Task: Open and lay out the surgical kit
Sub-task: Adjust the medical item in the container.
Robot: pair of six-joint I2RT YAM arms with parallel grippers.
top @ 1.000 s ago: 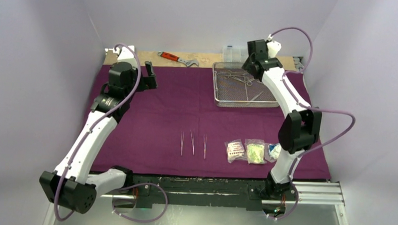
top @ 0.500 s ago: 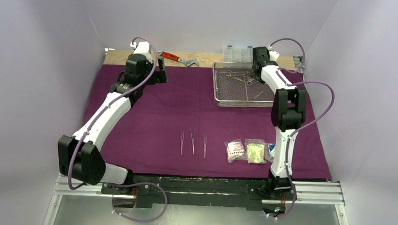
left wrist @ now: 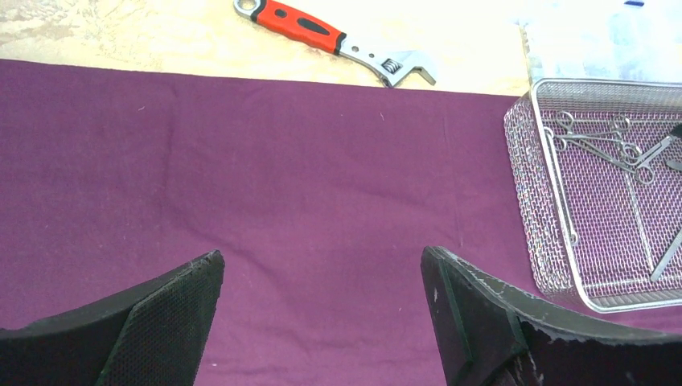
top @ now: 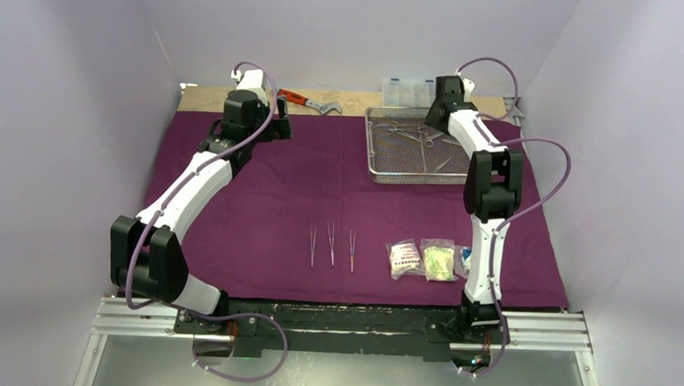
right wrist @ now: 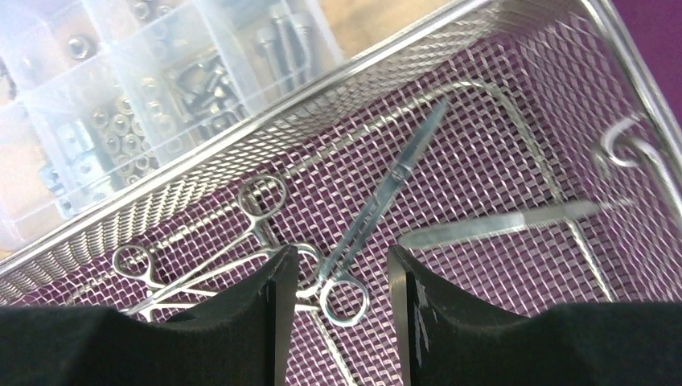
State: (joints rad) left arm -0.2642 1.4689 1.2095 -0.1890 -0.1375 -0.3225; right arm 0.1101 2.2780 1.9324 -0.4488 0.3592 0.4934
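The dark-purple cloth [top: 261, 190] lies spread flat, with the wire-mesh tray [top: 376, 151] on its far right part. Several forceps [right wrist: 386, 193] and a flat steel tweezers [right wrist: 499, 225] lie in the tray [right wrist: 241, 161]. My right gripper [right wrist: 342, 256] hangs low inside it, open, with one forceps ring between the fingers and a gap on the right side. Three tweezers [top: 331, 244] lie side by side near the front, with three clear packets [top: 422, 258] to their right. My left gripper [left wrist: 320, 257] hovers open and empty over bare cloth [left wrist: 241, 161], left of the tray [left wrist: 527, 201].
A red-handled wrench [top: 306, 101] lies on the wooden strip beyond the cloth, also seen in the left wrist view [left wrist: 330, 36]. A clear compartment box of screws [right wrist: 145, 80] stands just behind the tray [top: 408, 91]. Pale grey walls close in the sides and back.
My right gripper has come down into the tray's far right part and its jaws have narrowed. My left arm has reached further out and to the right along the cloth's far edge.
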